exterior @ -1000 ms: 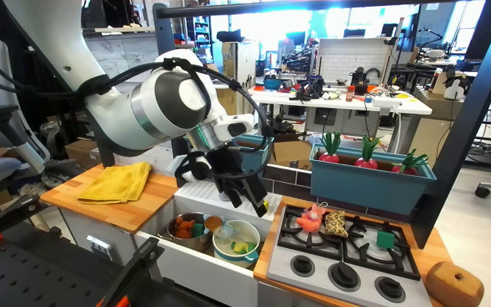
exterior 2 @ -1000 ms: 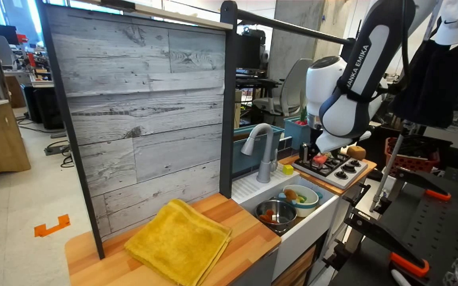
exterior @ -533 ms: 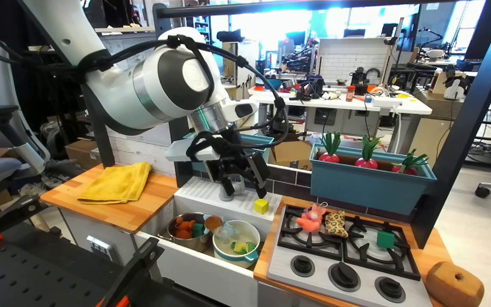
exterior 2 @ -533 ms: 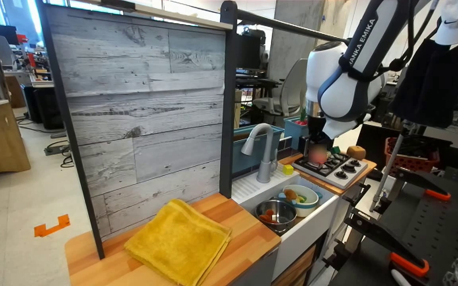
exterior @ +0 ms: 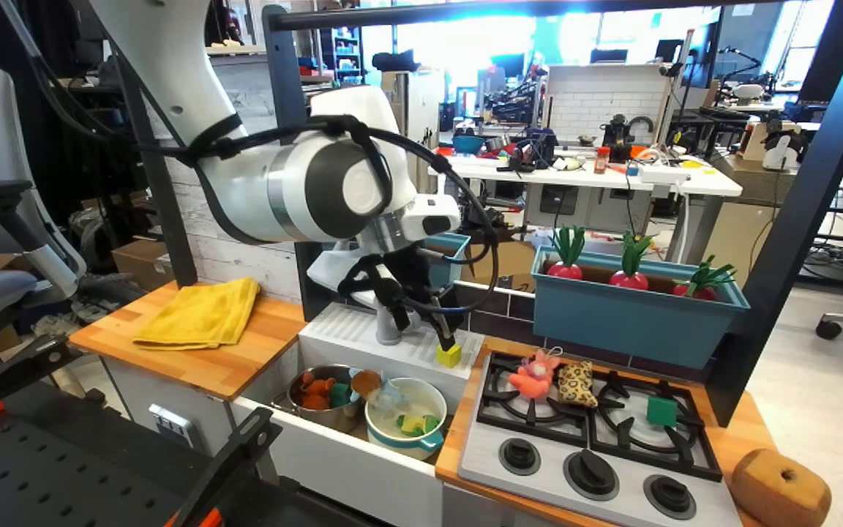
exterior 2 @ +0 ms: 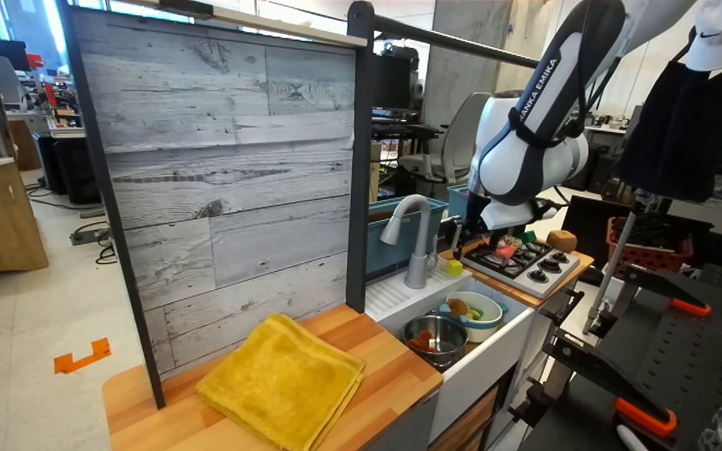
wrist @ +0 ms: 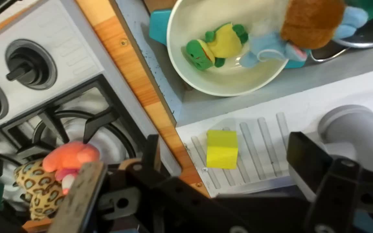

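My gripper (wrist: pixel 223 139) is open and empty, with its two black fingers wide apart. In the wrist view a yellow block (wrist: pixel 222 149) shows between and beyond the fingers, touched by neither as far as I can see. The block lies on the ribbed white sink ledge (wrist: pixel 267 181), by the wooden strip next to the stove. In an exterior view the gripper (exterior: pixel 424 331) hangs over the ledge, one fingertip just above and overlapping the yellow block (exterior: pixel 448 356). In an exterior view the gripper (exterior 2: pixel 475 245) appears beside the yellow block (exterior 2: pixel 454 268), toward the stove.
The grey faucet (exterior 2: pixel 420 250) stands on the ledge near the gripper. A white pot (wrist: pixel 176 64) with plush toys and a steel pot (exterior 2: pixel 434 338) sit in the sink. The stove (exterior: pixel 590 439) carries a pink plush, a leopard-print pillow and a green block. Blue planters (exterior: pixel 634 322) stand behind.
The gripper has shifted toward the planters and turned somewhat. The yellow block, mostly hidden behind a finger a second ago, now shows below a fingertip. The block has not moved.
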Tool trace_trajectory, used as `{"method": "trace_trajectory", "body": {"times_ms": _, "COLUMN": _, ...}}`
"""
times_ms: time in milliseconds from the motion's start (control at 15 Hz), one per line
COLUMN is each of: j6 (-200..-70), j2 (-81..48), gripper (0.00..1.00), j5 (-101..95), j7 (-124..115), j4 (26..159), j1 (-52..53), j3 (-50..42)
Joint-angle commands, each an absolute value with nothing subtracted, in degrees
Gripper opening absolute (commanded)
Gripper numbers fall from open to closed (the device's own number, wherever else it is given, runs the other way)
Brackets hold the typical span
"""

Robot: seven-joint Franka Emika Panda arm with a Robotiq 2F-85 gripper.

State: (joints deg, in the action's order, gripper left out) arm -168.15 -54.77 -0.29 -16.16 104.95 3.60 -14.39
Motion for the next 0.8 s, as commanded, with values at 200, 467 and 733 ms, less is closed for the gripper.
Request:
{"method": "trace_trajectory", "body": {"times_ms": 200, "j6": -169.1, "j2": -64.6, "gripper": 1.0, "j5": 5.2, "j7": -14.3, "j4": 90.0, "j1": -5.8, "j3": -7.8}}
{"method": "trace_trajectory", "body": {"times_ms": 467, "j6": -168.1, "j2": -68.1, "gripper": 1.0, "j5": 5.8, "j7": -14.5, "j4": 85.0, "j1": -6.9, "j3": -7.2}}
{"method": "trace_trajectory", "body": {"times_ms": 733, "j6": -168.1, "j2": -70.7, "gripper": 1.0, "j5": 5.7, "j7": -14.2, "j4": 81.9, "j1": -7.0, "j3": -6.6}}
